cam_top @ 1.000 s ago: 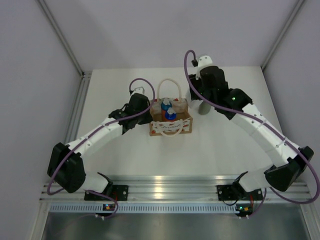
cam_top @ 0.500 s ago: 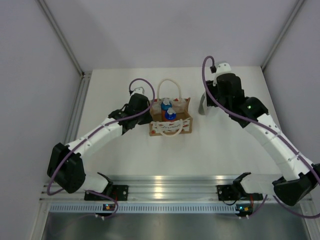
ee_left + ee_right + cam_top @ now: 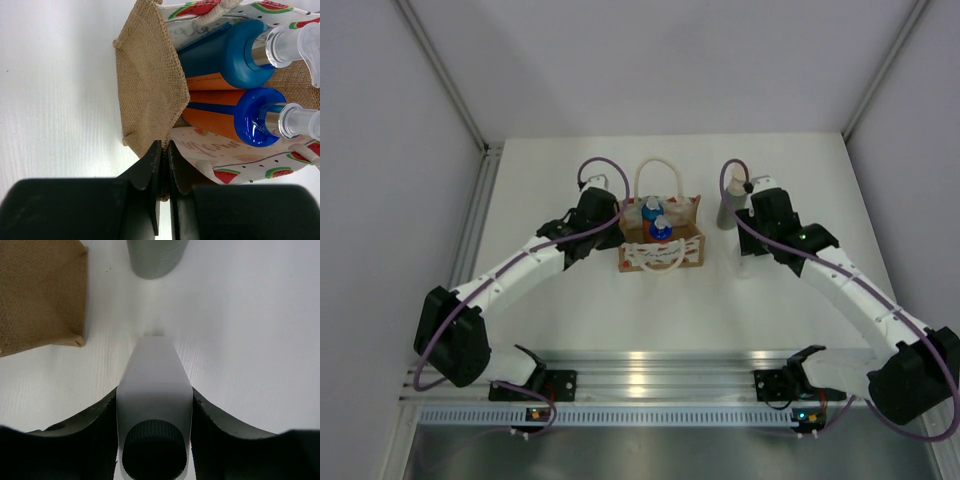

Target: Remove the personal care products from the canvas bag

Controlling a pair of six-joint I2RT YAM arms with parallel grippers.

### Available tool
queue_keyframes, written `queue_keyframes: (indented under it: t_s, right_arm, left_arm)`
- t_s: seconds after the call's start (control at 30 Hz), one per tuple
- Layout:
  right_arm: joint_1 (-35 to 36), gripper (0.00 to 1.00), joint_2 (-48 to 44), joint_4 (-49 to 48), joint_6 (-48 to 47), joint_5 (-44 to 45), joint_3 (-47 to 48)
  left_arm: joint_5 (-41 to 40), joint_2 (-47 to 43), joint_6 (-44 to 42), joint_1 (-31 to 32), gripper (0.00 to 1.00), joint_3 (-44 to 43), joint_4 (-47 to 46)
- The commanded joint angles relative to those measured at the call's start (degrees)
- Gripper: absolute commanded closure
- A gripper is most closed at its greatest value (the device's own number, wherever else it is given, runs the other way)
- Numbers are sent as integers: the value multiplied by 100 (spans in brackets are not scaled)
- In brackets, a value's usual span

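The canvas bag [image 3: 690, 256] stands mid-table, brown burlap [image 3: 145, 85] with a watermelon-print lining. Two orange bottles with blue tops lie inside it, one [image 3: 240, 52] behind the other [image 3: 250, 117]; from above their caps [image 3: 661, 228] show. My left gripper [image 3: 164, 160] is shut on the bag's left edge. To the right of the bag, my right gripper [image 3: 154, 395] is shut on the white squarish bottle [image 3: 154, 385] with the dark cap, low over the table. The tall grey-green bottle [image 3: 728, 205] stands just beyond it, its base [image 3: 156, 257] visible in the right wrist view.
Grey walls close in the table on the left, back and right. A metal rail [image 3: 650, 375] runs along the near edge by the arm bases. The bag's cream rope handles [image 3: 658, 170] loop out behind and in front of it.
My right arm swung right from the bag and then drew back toward the near side, carrying the white bottle. The grey-green bottle now stands uncovered. The left arm and the bag have not moved.
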State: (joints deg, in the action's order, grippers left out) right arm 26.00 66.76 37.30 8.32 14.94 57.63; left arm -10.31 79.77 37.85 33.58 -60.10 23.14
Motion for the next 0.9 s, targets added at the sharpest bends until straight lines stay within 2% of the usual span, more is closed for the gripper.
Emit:
queue_keyframes:
  t_s: [0.0, 0.23, 0.5, 0.53, 0.6, 0.63, 0.77, 0.87]
  right_arm:
    - [-147, 100, -392, -1260, 118, -79, -13]
    - [-411, 100, -208, -1436, 135, -368, -322]
    - [-552, 100, 109, -1436, 144, -439, -226]
    - [-552, 92, 118, -1436, 144, -448, -217]
    - [-561, 85, 153, -1436, 144, -466, -190]
    - [-561, 76, 162, -1436, 144, -466, -182]
    - [-570, 71, 206, -1445, 135, -509, -138]
    - [-561, 57, 232, -1436, 126, -518, -111]
  left_arm:
    - [-182, -225, -5, 8, 100, 95, -72]
    - [-191, -251, -32, 8, 100, 103, -72]
    - [-182, -251, -58, 8, 100, 112, -64]
    - [-191, -251, -67, 8, 100, 112, -64]
    - [-200, -242, -67, 8, 100, 112, -72]
    - [-191, -251, -67, 8, 100, 112, -64]
    - [-191, -242, -49, 8, 100, 121, -64]
    - [-191, -242, -40, 8, 100, 130, -64]
